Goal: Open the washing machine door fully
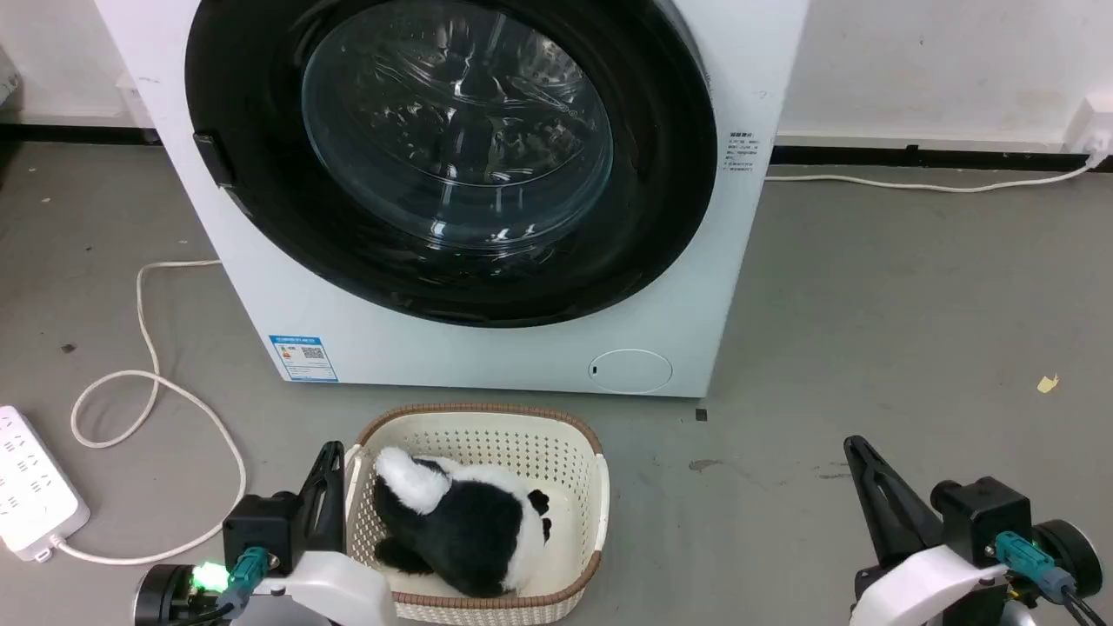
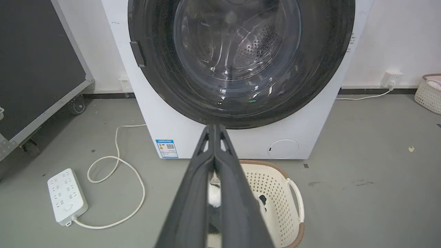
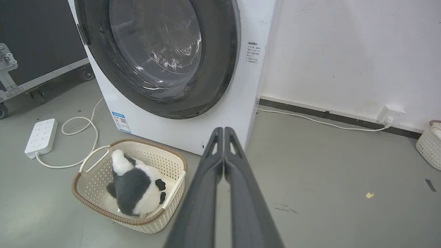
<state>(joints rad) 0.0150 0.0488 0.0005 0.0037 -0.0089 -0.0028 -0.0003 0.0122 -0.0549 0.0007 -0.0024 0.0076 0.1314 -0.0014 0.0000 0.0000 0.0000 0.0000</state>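
The washing machine door (image 1: 452, 156) (image 2: 241, 58) (image 3: 158, 55) is a big glossy black disc with a bulging glass bowl, lying flat against the white machine front. A small dark handle (image 1: 213, 159) sits on its left rim. My left gripper (image 1: 332, 454) (image 2: 214, 128) is shut with nothing in it, low at the front left, over the basket's left rim and well short of the door. My right gripper (image 1: 854, 445) (image 3: 223, 130) is shut too, holding nothing, low at the front right over bare floor.
A cream basket (image 1: 487, 430) with a black-and-white plush toy (image 1: 461, 522) stands on the floor right before the machine. A white power strip (image 1: 30, 496) and looped cable (image 1: 156, 391) lie at left. A dark wheeled case (image 2: 38, 65) stands left of the machine; another basket (image 3: 429, 144) far right.
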